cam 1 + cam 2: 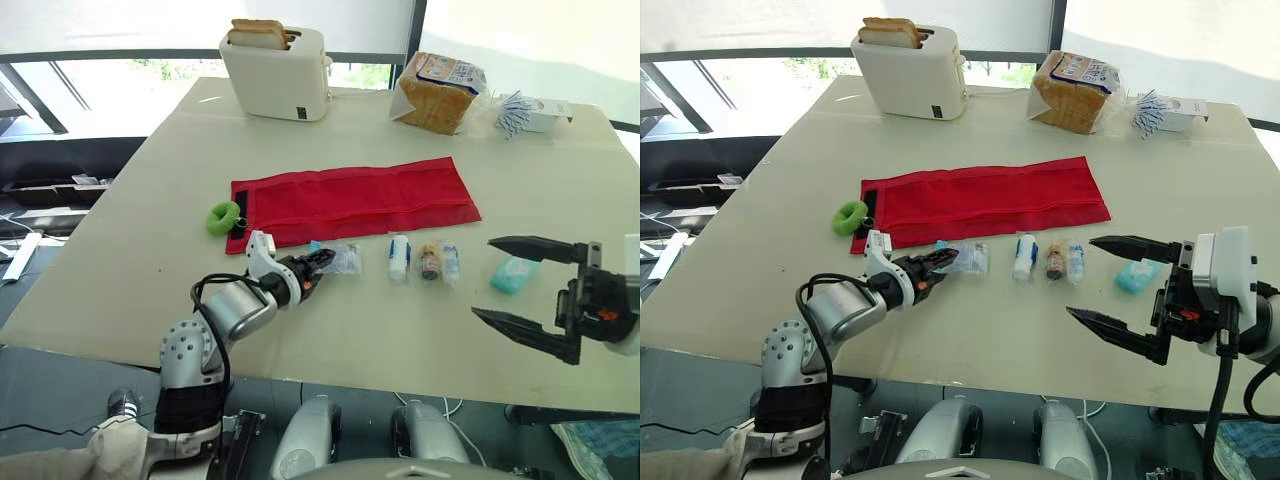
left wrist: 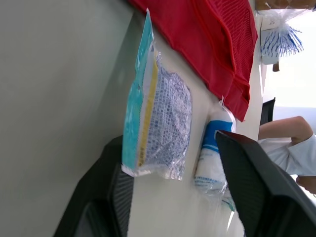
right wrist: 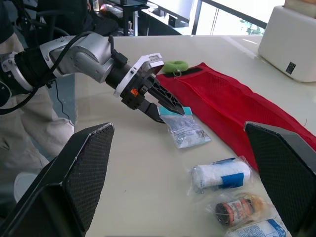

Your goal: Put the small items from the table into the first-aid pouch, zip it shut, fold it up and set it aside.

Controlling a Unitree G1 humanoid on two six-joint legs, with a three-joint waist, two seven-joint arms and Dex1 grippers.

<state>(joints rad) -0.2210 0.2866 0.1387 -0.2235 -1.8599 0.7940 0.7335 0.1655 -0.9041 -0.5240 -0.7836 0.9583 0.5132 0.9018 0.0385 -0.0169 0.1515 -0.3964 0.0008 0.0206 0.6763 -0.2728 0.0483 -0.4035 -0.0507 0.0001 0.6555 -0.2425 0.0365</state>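
Red mesh first-aid pouch [image 1: 355, 200] lay flat across the middle of the table [image 1: 150, 230], with a clear gauze packet [image 1: 345, 258], a white-and-blue bandage roll [image 1: 399, 257] and a teal packet [image 1: 513, 273] in a row just in front of it. My left hand [image 1: 318, 264] was closing, its fingers on either side of the gauze packet's near end. My right hand [image 1: 482, 278] hung wide open near the teal packet.
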